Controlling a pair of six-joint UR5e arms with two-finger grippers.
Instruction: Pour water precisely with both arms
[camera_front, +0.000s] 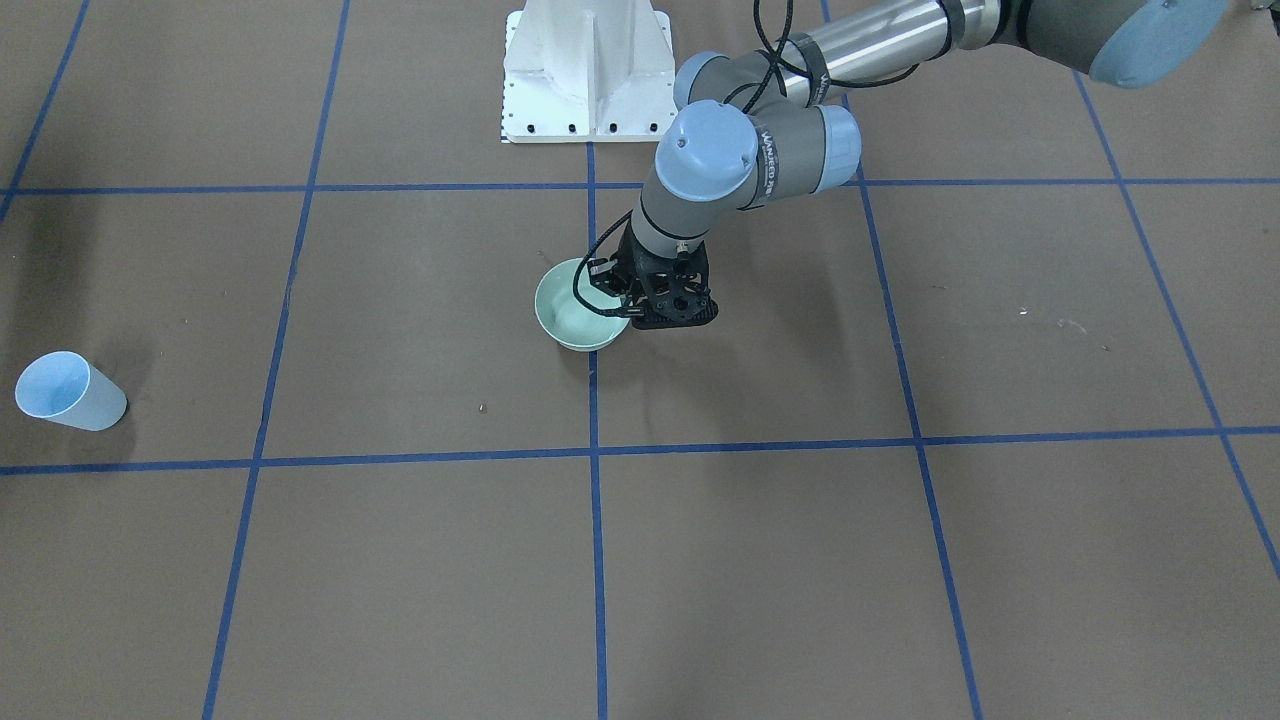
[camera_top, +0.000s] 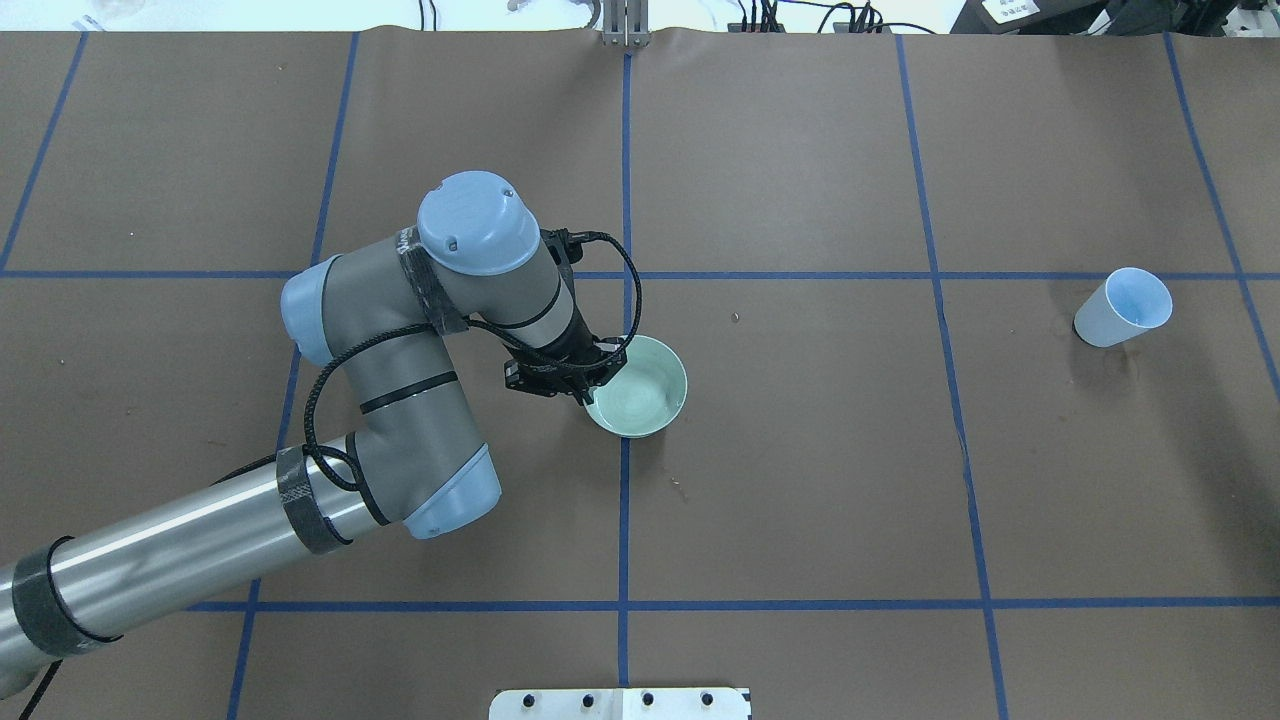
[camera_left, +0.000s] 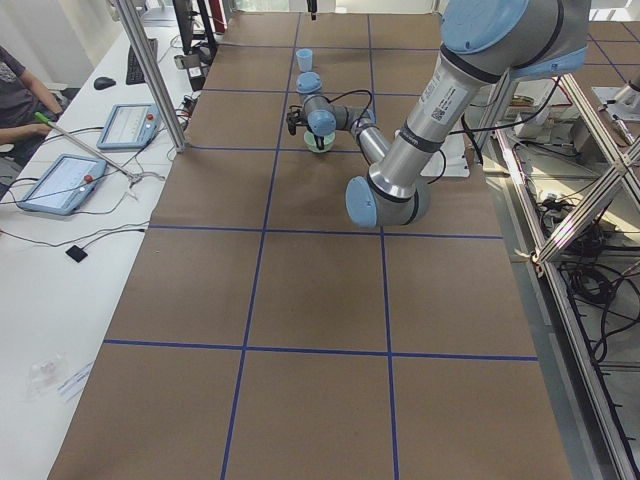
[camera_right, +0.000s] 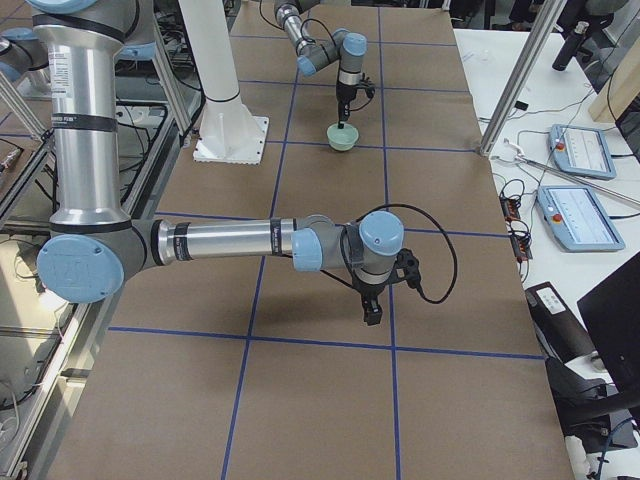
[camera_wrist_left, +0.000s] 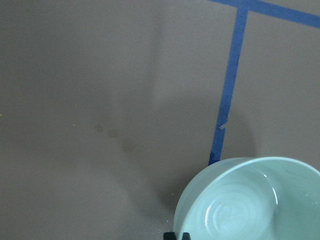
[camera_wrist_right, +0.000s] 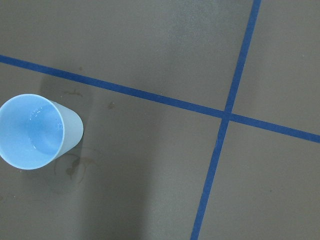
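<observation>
Bowl (camera_top: 645, 395), centre frame: left gripper (camera_top: 598, 388) fingers clamp rim; bowl rests on the table. Right gripper (camera_right: 372, 316) fingers: cannot tell.

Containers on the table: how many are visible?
2. The bowl is in the middle, its rim at the left tool. The cup stands alone, far toward the robot's right. None seems hidden.

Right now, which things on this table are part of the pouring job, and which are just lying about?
Job:
bowl, with what looks like water in it
cup
left claw, on the bowl's rim
right claw

Lying about:
pedestal
tape lines
tablets
</observation>
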